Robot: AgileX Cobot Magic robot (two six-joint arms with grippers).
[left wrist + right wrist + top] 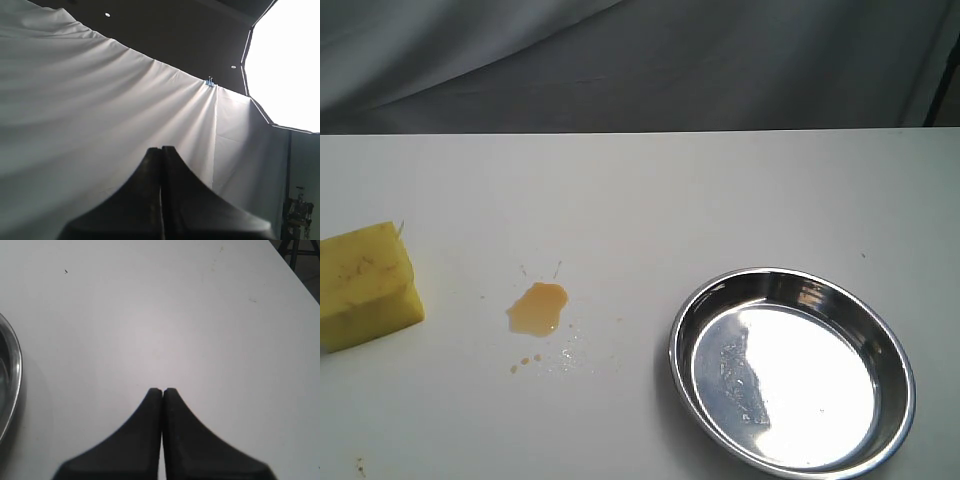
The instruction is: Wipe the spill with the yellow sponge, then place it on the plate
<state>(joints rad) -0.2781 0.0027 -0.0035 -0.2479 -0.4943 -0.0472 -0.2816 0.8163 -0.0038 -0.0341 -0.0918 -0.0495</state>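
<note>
found the yellow sponge at the left edge of the white table, partly cut off by the frame in the exterior view. noted the spill, a small amber puddle, to the right of the sponge and apart from it, with tiny droplets just beside it on the near side. saw the plate, shiny steel, further right, apart from the spill. saw the left gripper with black fingers pressed together tip to tip, clamped on nothing, aimed at a grey cloth backdrop. saw the right gripper likewise closed tip to tip, over bare table, with the plate's rim near at one edge of its wrist view. found the sponge in neither wrist view and neither gripper on it. could not tell more closely where the sponge lay relative to either gripper.
</note>
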